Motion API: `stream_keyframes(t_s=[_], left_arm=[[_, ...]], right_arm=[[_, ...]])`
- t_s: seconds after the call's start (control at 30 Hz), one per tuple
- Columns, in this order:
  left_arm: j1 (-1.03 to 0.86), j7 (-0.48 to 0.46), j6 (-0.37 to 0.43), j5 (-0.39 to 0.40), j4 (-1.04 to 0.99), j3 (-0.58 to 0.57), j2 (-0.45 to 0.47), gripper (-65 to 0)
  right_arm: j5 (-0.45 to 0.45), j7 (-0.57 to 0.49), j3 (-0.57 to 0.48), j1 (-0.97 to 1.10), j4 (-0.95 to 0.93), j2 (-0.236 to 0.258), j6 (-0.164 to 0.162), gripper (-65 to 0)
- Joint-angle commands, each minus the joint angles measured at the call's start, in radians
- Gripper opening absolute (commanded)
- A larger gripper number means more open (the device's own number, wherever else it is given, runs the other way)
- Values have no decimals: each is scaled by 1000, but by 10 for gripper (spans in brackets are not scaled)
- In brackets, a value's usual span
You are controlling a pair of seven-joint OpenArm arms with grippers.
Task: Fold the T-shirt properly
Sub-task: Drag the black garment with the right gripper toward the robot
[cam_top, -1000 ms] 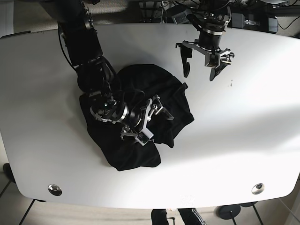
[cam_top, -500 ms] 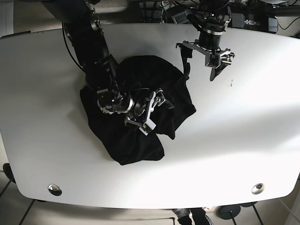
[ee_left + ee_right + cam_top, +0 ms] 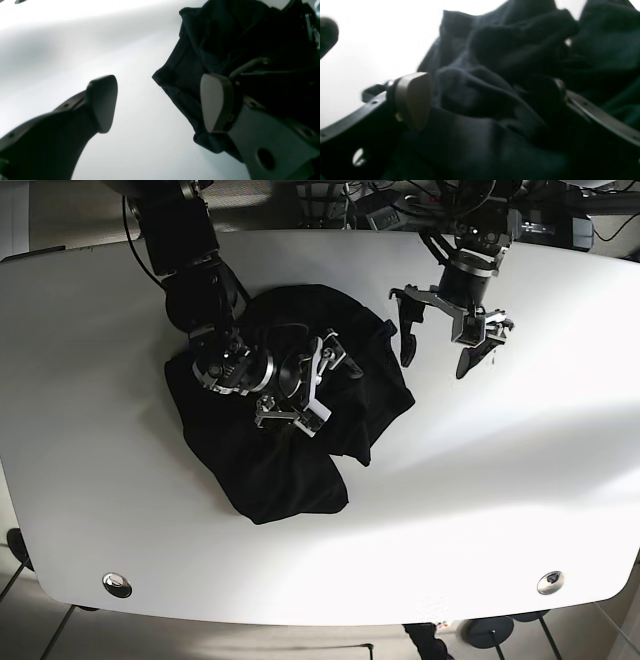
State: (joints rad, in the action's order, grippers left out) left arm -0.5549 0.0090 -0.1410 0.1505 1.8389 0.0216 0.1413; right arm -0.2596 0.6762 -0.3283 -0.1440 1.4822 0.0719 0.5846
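Item one: I am looking at a crumpled black cotton T-shirt (image 3: 290, 405), which is lying in a bunched heap on the left-centre of the white oval tabletop (image 3: 520, 480), with one rounded lobe trailing toward the near edge and a pointed corner reaching out to the right. Item two: my right gripper (image 3: 305, 385) is sitting low over the middle of the heap, its jaws spread fairly wide; in the right wrist view, folds of the dark cloth (image 3: 495, 100) are filling the space between the tan pad (image 3: 413, 100) and the opposite finger, which is mostly buried in shadow, and I cannot tell whether the fabric is actually being pinched. Item three: my left gripper (image 3: 440, 345) is hovering at the shirt's upper right border, jaws standing wide apart and holding nothing; in the left wrist view one pale pad (image 3: 215, 102) is overlapping the hem of the garment (image 3: 190, 75), while the other dark finger (image 3: 101, 102) is hanging over bare table (image 3: 62, 50). Whether that pad is touching the cloth I cannot tell. Item four: two round metal fittings are showing in the tabletop near the front edge, one at the left (image 3: 117, 584) and one at the right (image 3: 550, 582), both well apart from the shirt.
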Motion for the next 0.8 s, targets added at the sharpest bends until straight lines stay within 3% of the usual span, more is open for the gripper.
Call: stream_keyframes(t_s=[0.03, 0.13, 0.2, 0.27, 0.3, 0.53, 0.67, 0.8], left_arm=[[-3, 1, -4, 62, 25, 1, 11, -167], [26, 84, -4, 137, 29, 4, 37, -167], [35, 90, -4, 139, 31, 5, 37, -167], [39, 90, -4, 140, 49, 34, 33, -167], [39, 90, -4, 142, 49, 50, 28, -167], [57, 90, -4, 142, 48, 77, 28, -167], [65, 92, -4, 140, 48, 96, -6, -167], [115, 158, -4, 142, 49, 97, -6, -167]], right_arm=[[-13, -23, 4, -44, -45, -24, 5, -76], [-17, -19, -18, -81, -114, -47, 5, -76], [-22, -17, -21, -76, -101, -50, 5, -90], [-20, -17, -21, -53, -90, -51, 5, -219], [-20, -17, -21, -50, -78, -51, 5, -315], [-16, -17, -21, -44, -62, -47, 5, -636], [-14, -17, -16, -50, -31, -42, 5, -629], [-14, -8, -13, -116, 97, -16, 4, -629]])
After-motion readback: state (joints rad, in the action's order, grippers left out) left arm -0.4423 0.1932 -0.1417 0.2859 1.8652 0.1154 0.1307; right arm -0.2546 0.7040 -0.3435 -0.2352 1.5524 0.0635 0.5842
